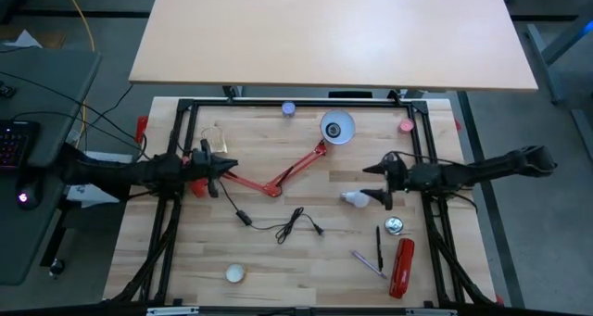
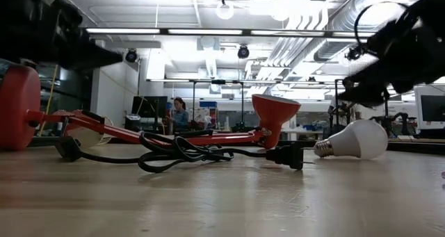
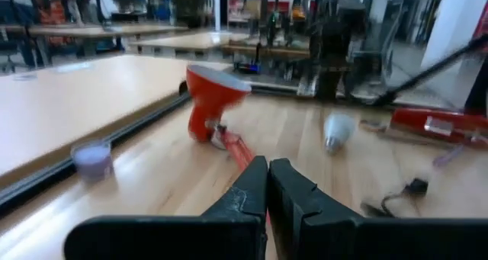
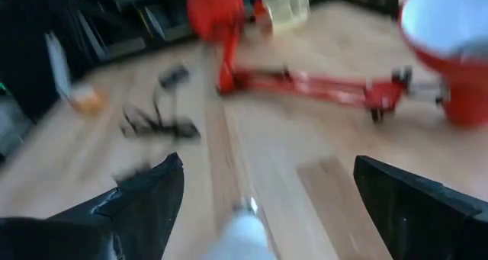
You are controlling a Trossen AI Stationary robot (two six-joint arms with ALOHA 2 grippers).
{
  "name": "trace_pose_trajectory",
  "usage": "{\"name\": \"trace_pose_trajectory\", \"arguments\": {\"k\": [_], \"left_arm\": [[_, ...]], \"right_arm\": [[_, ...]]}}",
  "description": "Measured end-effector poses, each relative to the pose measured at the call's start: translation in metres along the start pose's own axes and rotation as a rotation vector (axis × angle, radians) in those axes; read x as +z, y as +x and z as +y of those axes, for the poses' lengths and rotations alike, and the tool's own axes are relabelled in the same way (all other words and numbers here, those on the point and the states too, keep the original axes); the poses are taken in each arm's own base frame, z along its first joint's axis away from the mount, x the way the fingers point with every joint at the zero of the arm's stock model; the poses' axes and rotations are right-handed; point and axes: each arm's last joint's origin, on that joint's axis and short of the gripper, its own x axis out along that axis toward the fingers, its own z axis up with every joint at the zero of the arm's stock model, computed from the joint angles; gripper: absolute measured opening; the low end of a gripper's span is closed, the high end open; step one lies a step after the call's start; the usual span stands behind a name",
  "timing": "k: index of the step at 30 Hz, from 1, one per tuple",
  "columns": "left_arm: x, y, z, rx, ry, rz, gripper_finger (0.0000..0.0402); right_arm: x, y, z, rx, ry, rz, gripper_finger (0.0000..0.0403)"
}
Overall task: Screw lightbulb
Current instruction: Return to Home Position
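The white lightbulb (image 1: 356,198) lies on its side on the wooden table, screw base toward the lamp; it also shows in the low view (image 2: 356,140). The red desk lamp lies flat, its white-lined shade (image 1: 336,128) at the far middle and its base (image 1: 198,183) at the left. My right gripper (image 1: 375,184) is open and hovers just above the bulb, whose base (image 4: 244,233) shows between its fingers. My left gripper (image 1: 232,165) is shut and raised above the lamp's arm (image 1: 248,180), near the base.
The lamp's black cord (image 1: 278,225) lies loose in the middle. A red stapler-like tool (image 1: 403,265), pens (image 1: 378,246) and a silver disc (image 1: 395,226) lie near right. A cream ball (image 1: 235,273) sits near left, a purple cup (image 1: 288,109) at the far edge.
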Motion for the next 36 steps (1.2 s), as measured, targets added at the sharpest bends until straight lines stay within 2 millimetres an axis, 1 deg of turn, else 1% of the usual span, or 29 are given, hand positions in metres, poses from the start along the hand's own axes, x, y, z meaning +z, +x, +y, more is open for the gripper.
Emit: {"name": "trace_pose_trajectory", "arguments": {"k": [2,10,12,16,21,36], "left_arm": [[-0.007,-0.003,0.001,-0.002,0.016,0.042,0.0001],[0.005,-0.013,0.005,-0.016,-0.037,-0.104,0.0001],[0.005,-0.012,0.006,-0.007,-0.036,-0.101,0.0001],[0.005,-0.012,0.006,-0.013,-0.035,-0.101,0.0001],[0.005,-0.012,0.005,-0.018,-0.034,-0.099,0.0001],[0.004,-0.012,0.005,-0.016,-0.033,-0.095,0.0001]], "right_arm": [[0.007,-0.005,0.001,0.022,0.021,-0.071,0.0371],[0.031,-0.033,0.001,0.111,0.094,-0.377,0.0371],[0.035,-0.041,0.0,0.133,0.114,-0.458,0.0371],[0.043,-0.046,0.001,0.155,0.136,-0.55,0.0371],[0.043,-0.046,0.001,0.15,0.135,-0.547,0.0371],[0.033,-0.04,-0.001,0.116,0.109,-0.435,0.0371]]}}
